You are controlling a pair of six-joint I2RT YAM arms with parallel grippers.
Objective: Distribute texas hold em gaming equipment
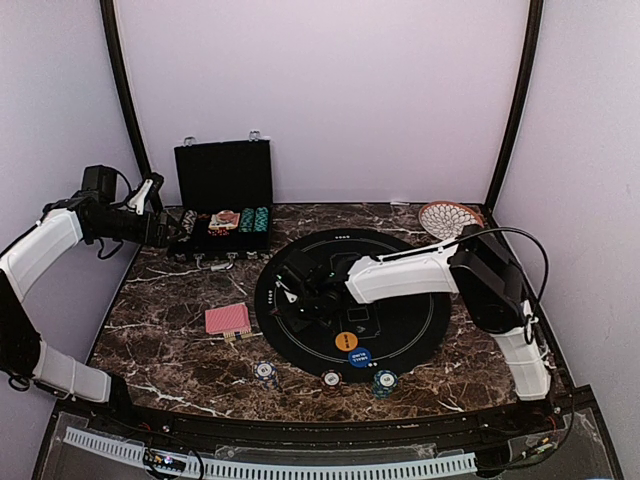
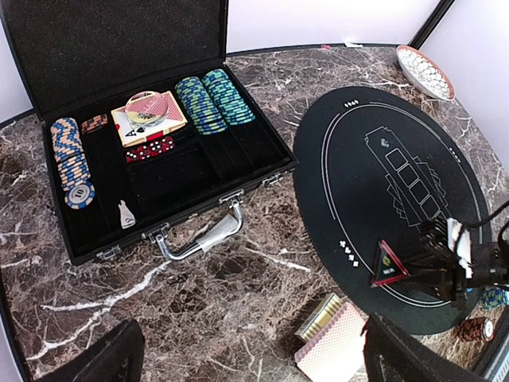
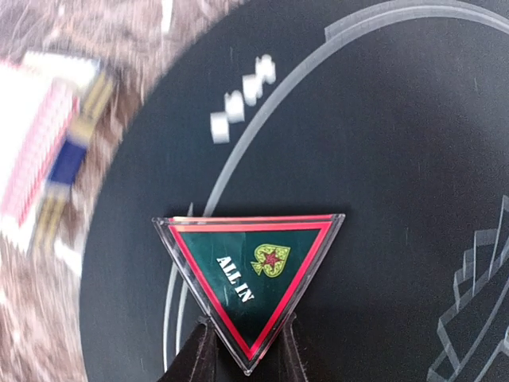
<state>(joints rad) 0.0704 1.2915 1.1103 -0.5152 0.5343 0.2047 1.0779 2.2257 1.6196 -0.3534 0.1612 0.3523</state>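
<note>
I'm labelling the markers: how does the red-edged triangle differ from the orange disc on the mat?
The triangle is three-cornered, dark green with a red border and reads ALL IN; the orange disc is round. The triangle is pinched at one corner by the right gripper; the orange disc lies free. Both are over the black mat.

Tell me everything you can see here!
case: one, black, open, far left.
chip rows: three, blue-green-orange, inside case.
cased cards: one pile, red-white, inside case.
mat: one, black, centre.
card deck: one, red-backed, left of mat.
marker discs: two, orange and blue, mat's near edge.
loose chips: three, striped, nearside, off the mat.
wicker plate: one, orange-white, far right.
red triangle: one, red-edged, in right fingers.
left fingers: two, black, open beside case.
right fingers: two, black, gripping triangle.
</note>
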